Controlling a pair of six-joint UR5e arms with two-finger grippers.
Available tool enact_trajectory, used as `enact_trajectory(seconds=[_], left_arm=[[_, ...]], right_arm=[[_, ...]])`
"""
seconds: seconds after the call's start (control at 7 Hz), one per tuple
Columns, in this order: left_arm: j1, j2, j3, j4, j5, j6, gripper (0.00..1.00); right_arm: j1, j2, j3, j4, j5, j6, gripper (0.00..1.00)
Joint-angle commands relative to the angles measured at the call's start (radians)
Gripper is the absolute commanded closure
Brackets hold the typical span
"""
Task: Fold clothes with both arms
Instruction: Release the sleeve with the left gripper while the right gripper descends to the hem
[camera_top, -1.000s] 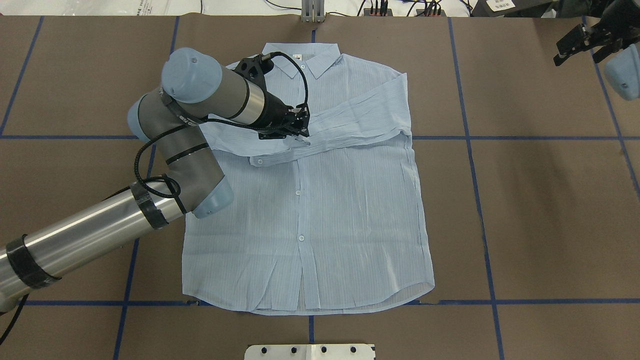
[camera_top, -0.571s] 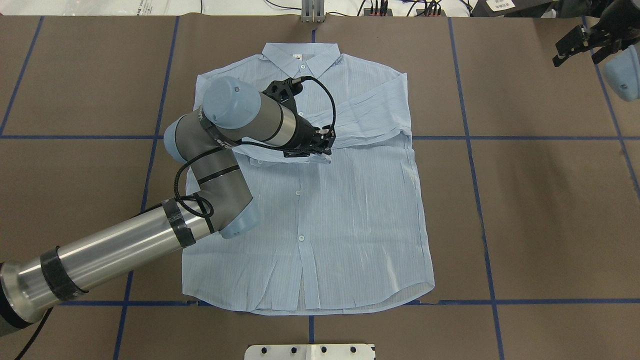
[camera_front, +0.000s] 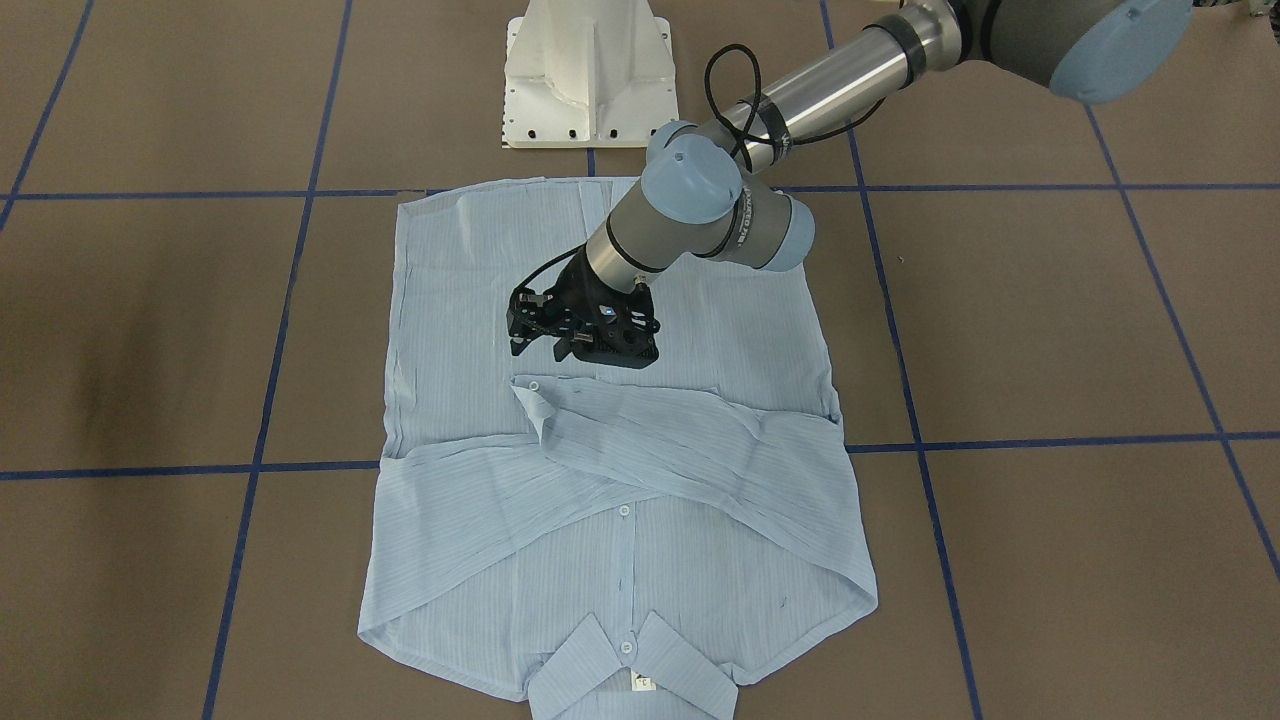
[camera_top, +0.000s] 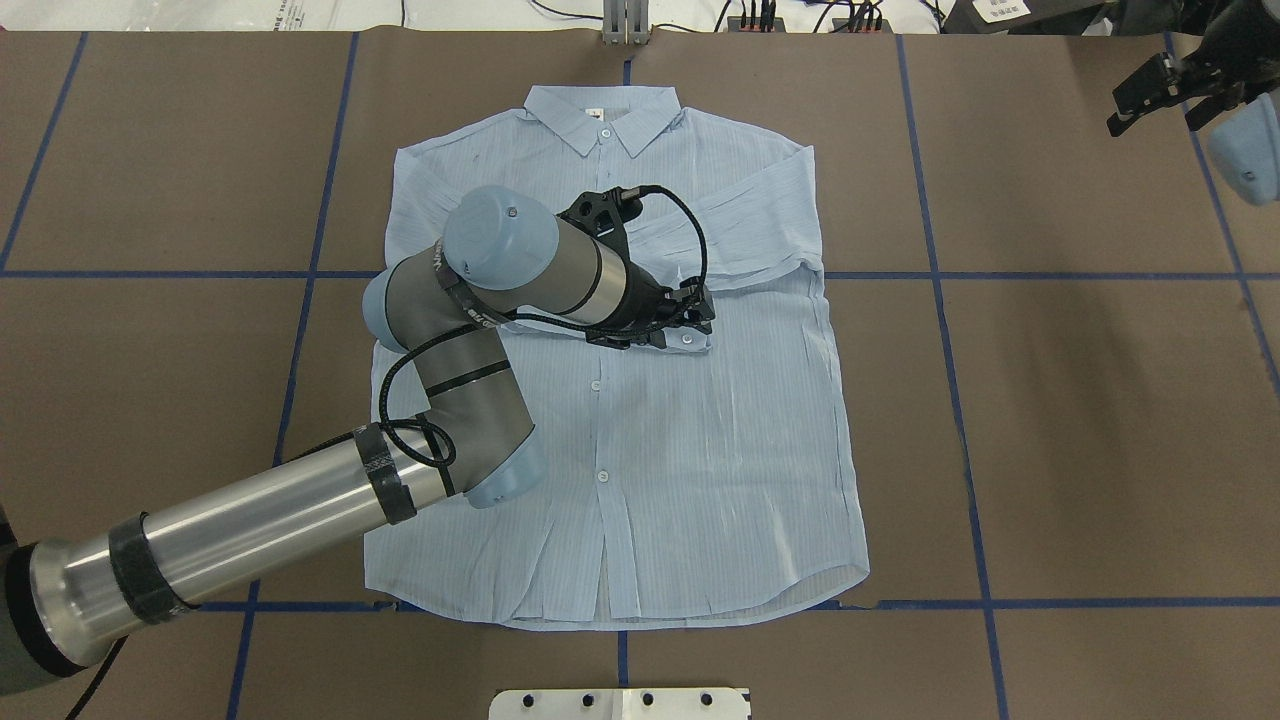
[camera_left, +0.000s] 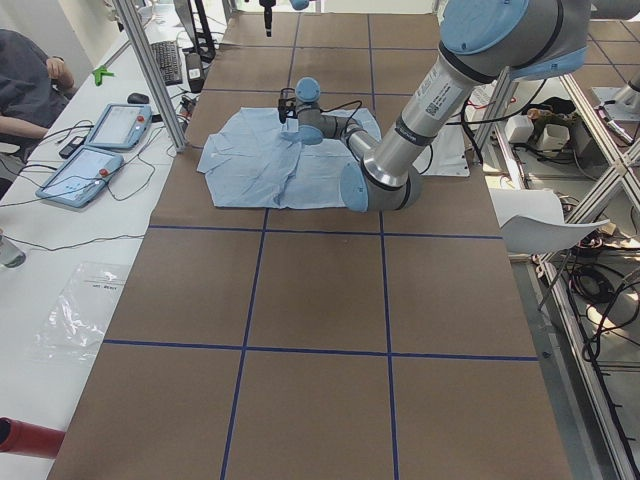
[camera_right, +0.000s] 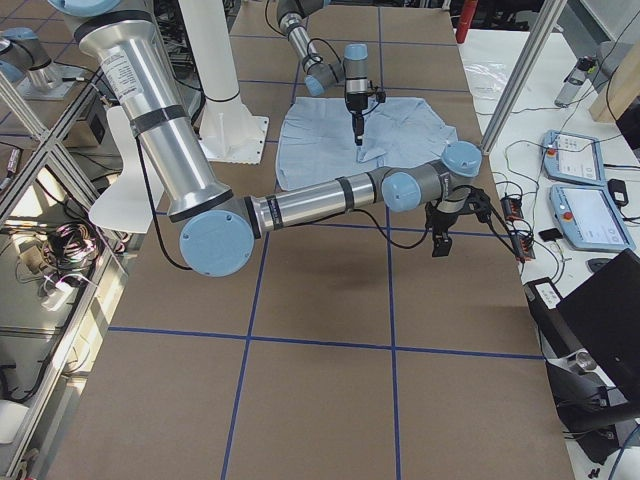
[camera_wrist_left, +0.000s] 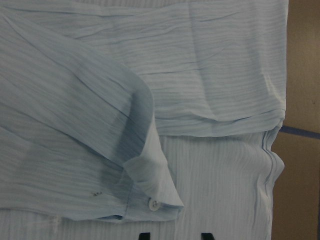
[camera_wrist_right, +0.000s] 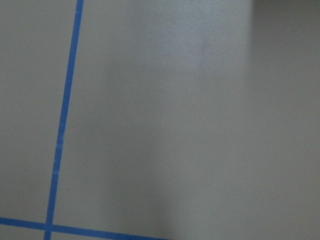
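The light-blue striped shirt (camera_top: 700, 450) lies flat and buttoned on the brown table, collar at the far side. Both sleeves are folded across the chest. The upper sleeve ends in a cuff (camera_top: 690, 343) just past the button line, one corner curled up (camera_wrist_left: 150, 200). My left gripper (camera_top: 700, 322) hovers just above that cuff, open, with nothing between its fingertips (camera_wrist_left: 145, 235). In the front view it (camera_front: 538, 345) hangs over the shirt's middle beside the cuff (camera_front: 532, 392). My right gripper (camera_top: 1160, 100) stands open over bare table at the far right corner, well away from the shirt.
The white pedestal base (camera_top: 620, 703) sits at the near edge behind the shirt's hem. Blue tape lines (camera_wrist_right: 62, 125) grid the brown table cover. Cables and plugs (camera_top: 760, 15) run along the far edge. A seated person (camera_left: 25, 90) and teach pendants (camera_left: 95, 150) are beside the table.
My left gripper has travelled right and slightly toward the hem across the chest, and the sleeve cuff has come with it to the button line. The right arm has barely moved.
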Motion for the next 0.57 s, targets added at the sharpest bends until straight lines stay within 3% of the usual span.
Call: enact_trajectory(seconds=[0.0,0.29,0.43], left_arm=[[-0.001,0.011,-0.006,0.012,-0.012,0.047,0.00],[-0.006,0.121,-0.139,0.088,-0.052,0.108,0.00],[-0.007,0.159,-0.241,0.243,-0.051,0.154,0.00]], right_arm=[[-0.025,0.001,0.029,0.000,0.000,0.066,0.00],[-0.125,-0.047,0.169,0.002,-0.018,0.253,0.00],[-0.168,-0.110,0.287,0.002,-0.031,0.325,0.00]])
